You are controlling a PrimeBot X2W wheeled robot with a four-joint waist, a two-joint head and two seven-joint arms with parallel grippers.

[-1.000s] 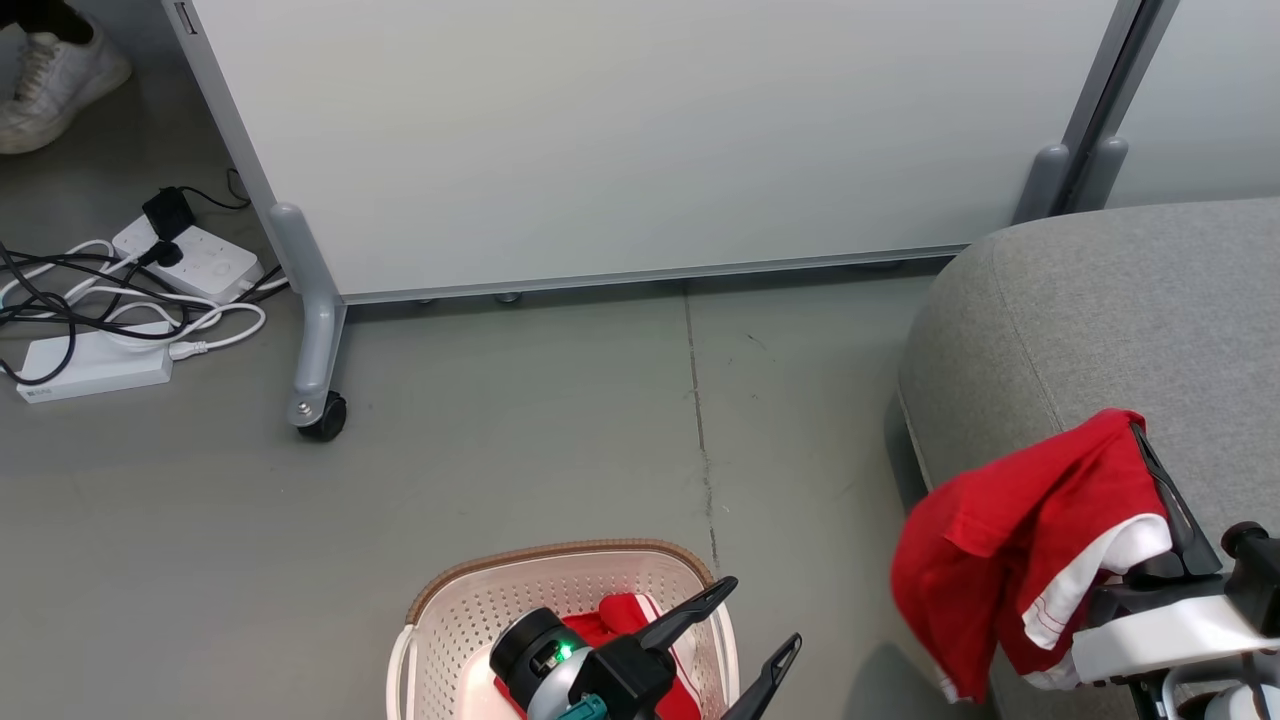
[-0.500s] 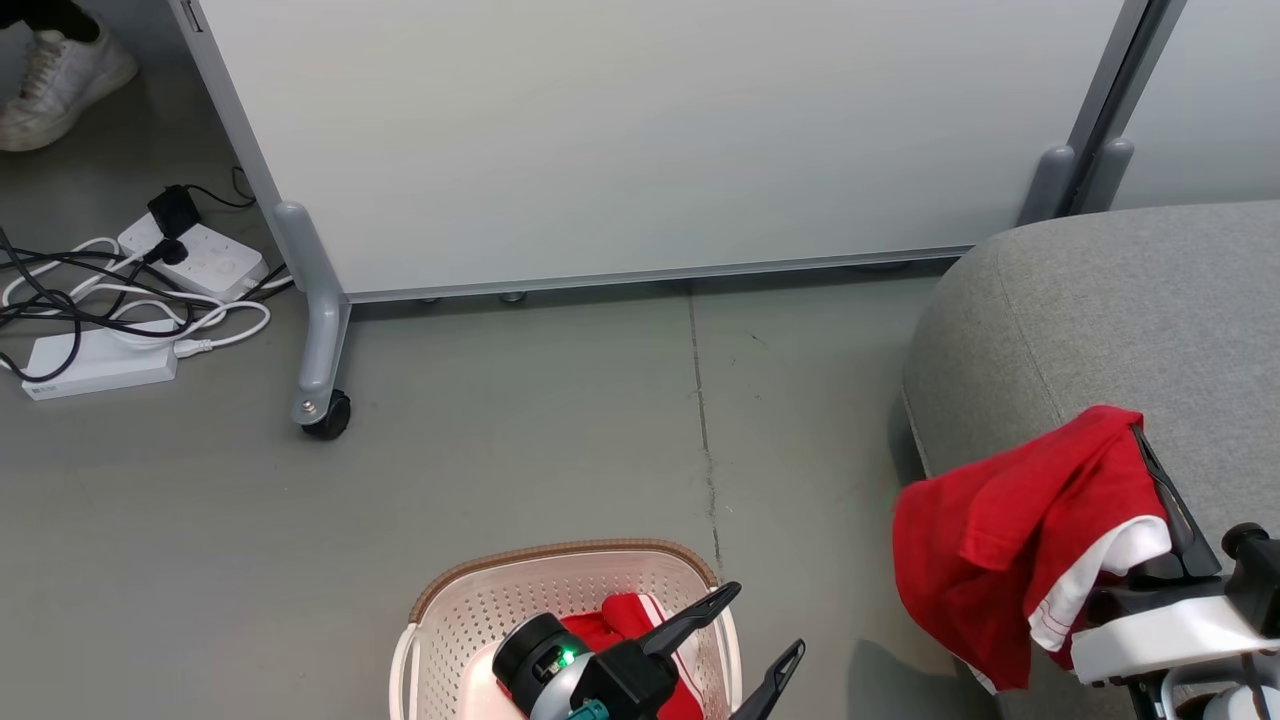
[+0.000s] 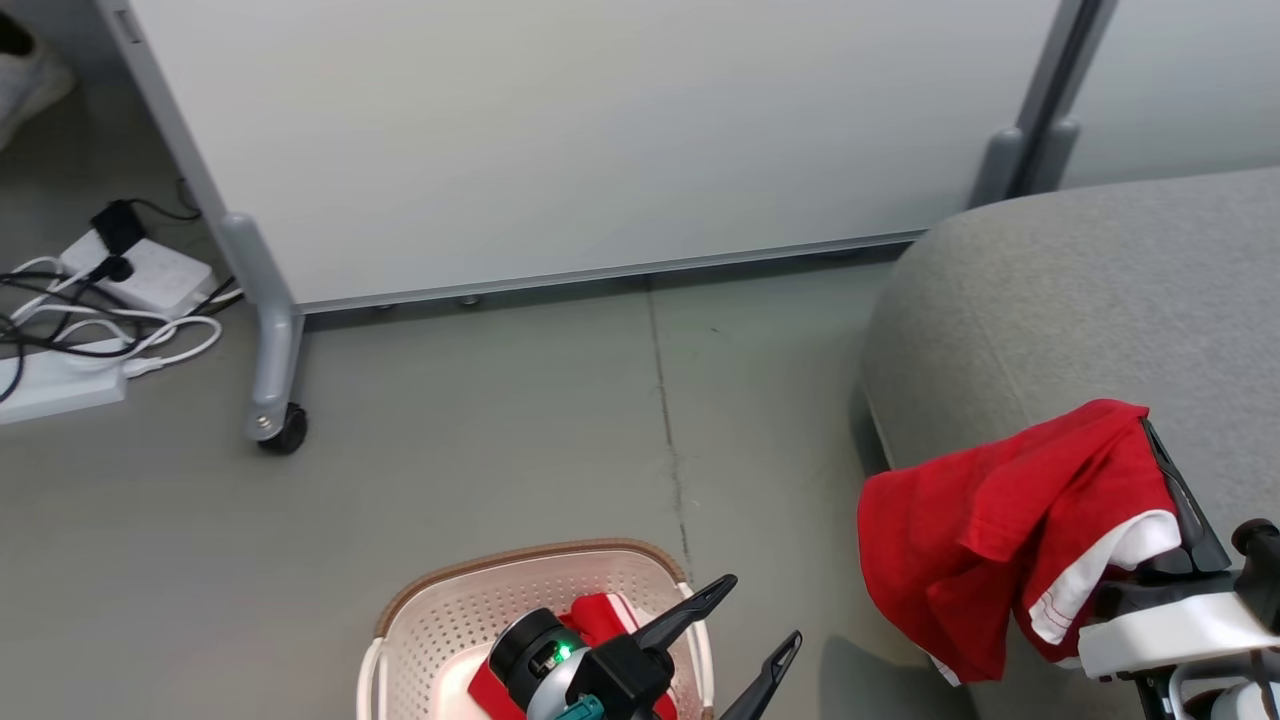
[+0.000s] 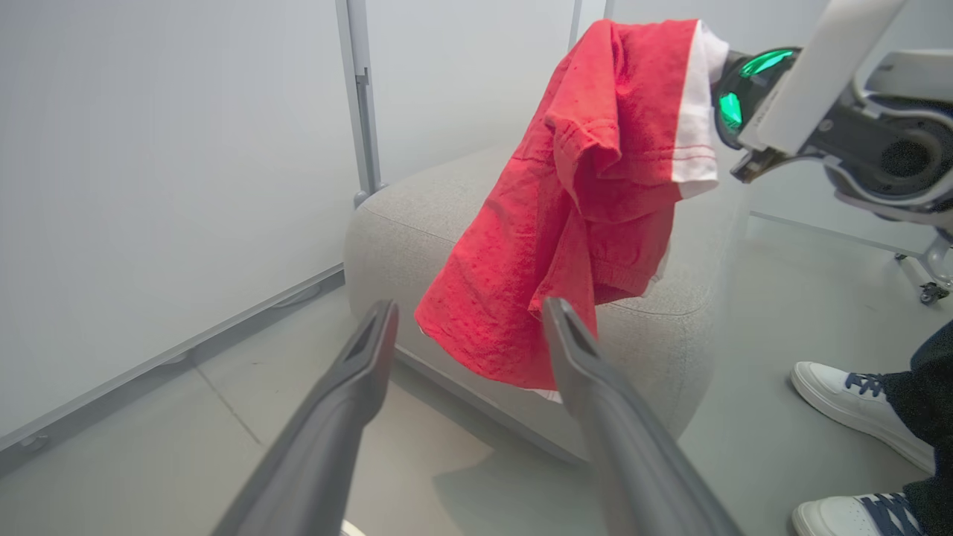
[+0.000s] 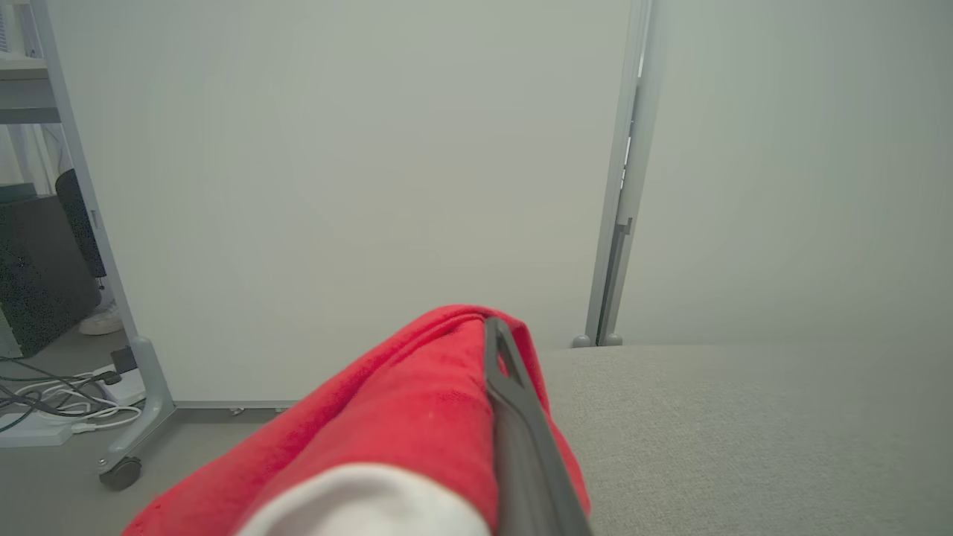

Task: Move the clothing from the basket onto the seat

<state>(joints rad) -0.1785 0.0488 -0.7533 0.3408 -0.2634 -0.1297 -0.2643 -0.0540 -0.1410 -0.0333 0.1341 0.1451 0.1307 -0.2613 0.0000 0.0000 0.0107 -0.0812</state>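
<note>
Clamps the right tool (image 3: pixel 1150 437) tight on a red garment (image 3: pixel 980 530) with a white panel, above the near corner of the grey seat (image 3: pixel 1080 290). Lets the cloth drape down past the seat's edge, clear of the floor (image 3: pixel 500 450); contact with the cushion impossible to judge. Spreads the left tool (image 3: pixel 762 609) fully apart, empty and touching nothing, above the right rim of the basket (image 3: pixel 440 610). Leaves more red clothing (image 3: pixel 592 612) in the basket, largely hidden behind the left wrist, the basket itself cut off by the head view's lower edge. Buries part of the right tool under fabric in the right wrist view, one dark finger (image 5: pixel 514 424) visible alongside the cloth. Crops a person's white shoes (image 4: pixel 856 406) at the left wrist view's right edge.
</note>
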